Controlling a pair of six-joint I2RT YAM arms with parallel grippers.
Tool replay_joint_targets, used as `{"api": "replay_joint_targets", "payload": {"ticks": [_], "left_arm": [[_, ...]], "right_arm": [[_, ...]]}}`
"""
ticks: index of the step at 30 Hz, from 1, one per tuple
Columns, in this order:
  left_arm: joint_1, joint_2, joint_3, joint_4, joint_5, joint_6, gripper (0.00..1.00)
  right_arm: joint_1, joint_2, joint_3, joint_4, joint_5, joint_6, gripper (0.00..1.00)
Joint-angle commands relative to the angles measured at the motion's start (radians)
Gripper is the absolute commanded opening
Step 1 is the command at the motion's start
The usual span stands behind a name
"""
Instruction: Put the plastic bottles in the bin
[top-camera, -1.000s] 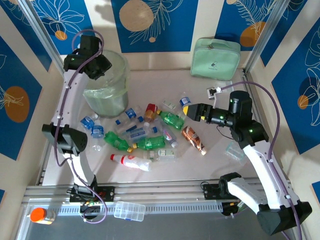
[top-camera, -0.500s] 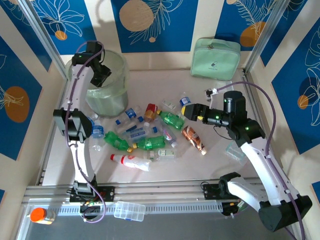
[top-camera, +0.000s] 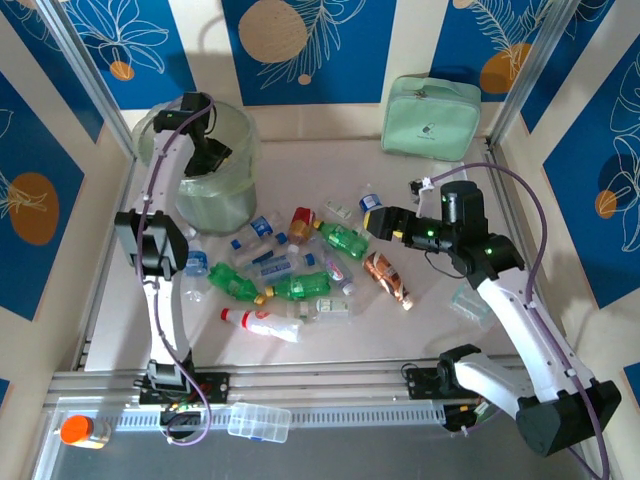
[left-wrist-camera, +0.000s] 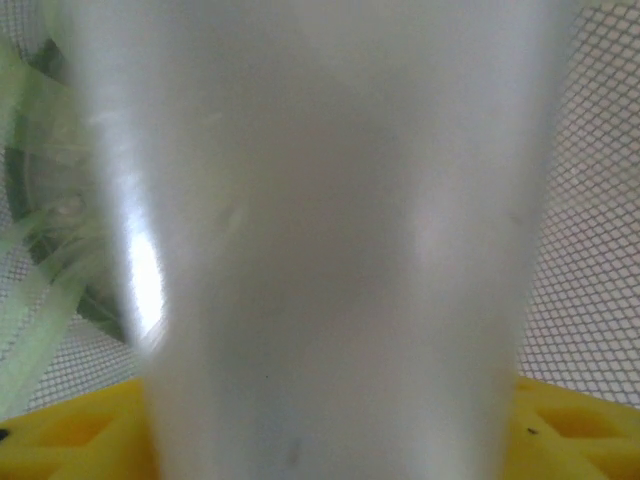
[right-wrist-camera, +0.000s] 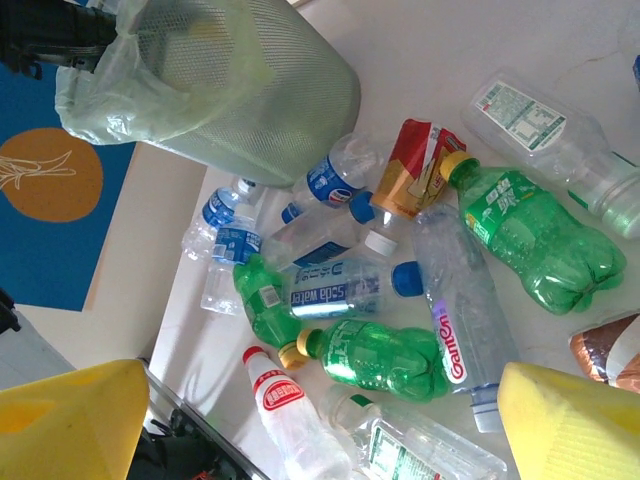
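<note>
Translucent grey-green, the bin (top-camera: 215, 200) stands at the far left of the tabletop (top-camera: 330, 165). Our left hand (top-camera: 210, 157) hangs at its mouth with a blurred pale bottle (left-wrist-camera: 330, 250) between the fingers; we cannot tell whether they grip it. Our right hand (top-camera: 369, 220), fingers wide apart, hovers beside the plastic bottles (top-camera: 290, 268) strewn mid-tabletop.
</note>
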Motion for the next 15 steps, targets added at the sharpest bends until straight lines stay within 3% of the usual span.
{"api": "replay_joint_targets", "payload": {"ticks": [1,15], "left_arm": [[0.008,-0.013,0.035,-0.038,0.020,-0.021,0.73],[0.009,-0.122,0.075,-0.047,0.005,0.043,0.76]], "right_arm": [[0.005,0.000,0.021,-0.020,0.014,-0.016,0.90],[0.003,0.007,0.069,-0.065,0.034,-0.038,0.91]]}}
